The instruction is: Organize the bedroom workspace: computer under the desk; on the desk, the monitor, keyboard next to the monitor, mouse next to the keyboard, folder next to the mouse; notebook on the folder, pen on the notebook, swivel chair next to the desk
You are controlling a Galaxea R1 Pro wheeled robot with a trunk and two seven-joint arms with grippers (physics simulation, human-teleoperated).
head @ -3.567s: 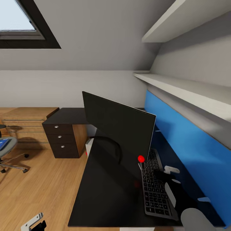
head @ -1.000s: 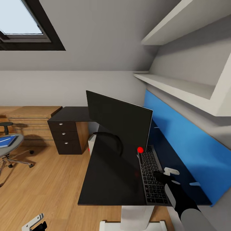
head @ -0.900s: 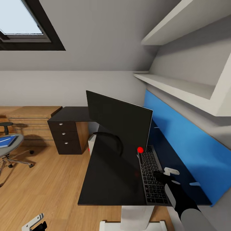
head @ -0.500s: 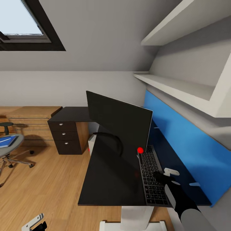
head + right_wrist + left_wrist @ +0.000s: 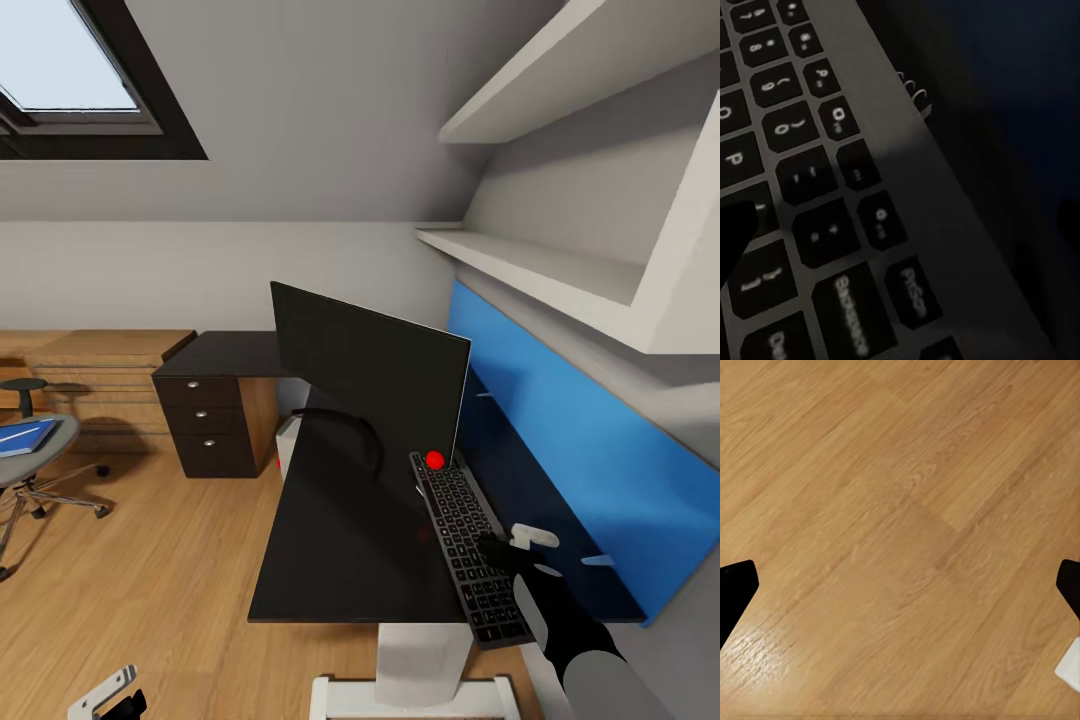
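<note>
Right gripper (image 5: 497, 548) rests on the keyboard (image 5: 462, 530) — its far end in view by the monitor's lower right corner — grip perhaps closed, unclear.

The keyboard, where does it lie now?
In the head view the keyboard lies on the black desk, right of the monitor, with the right pincer at its near part.

We see a wood floor (image 5: 150, 560) at the lower left. A skylight window (image 5: 60, 70) sits at the upper left. White shelves (image 5: 560, 270) run along the right wall. A dark drawer unit (image 5: 210, 425) stands beside a light-wood chest (image 5: 100, 385).
</note>
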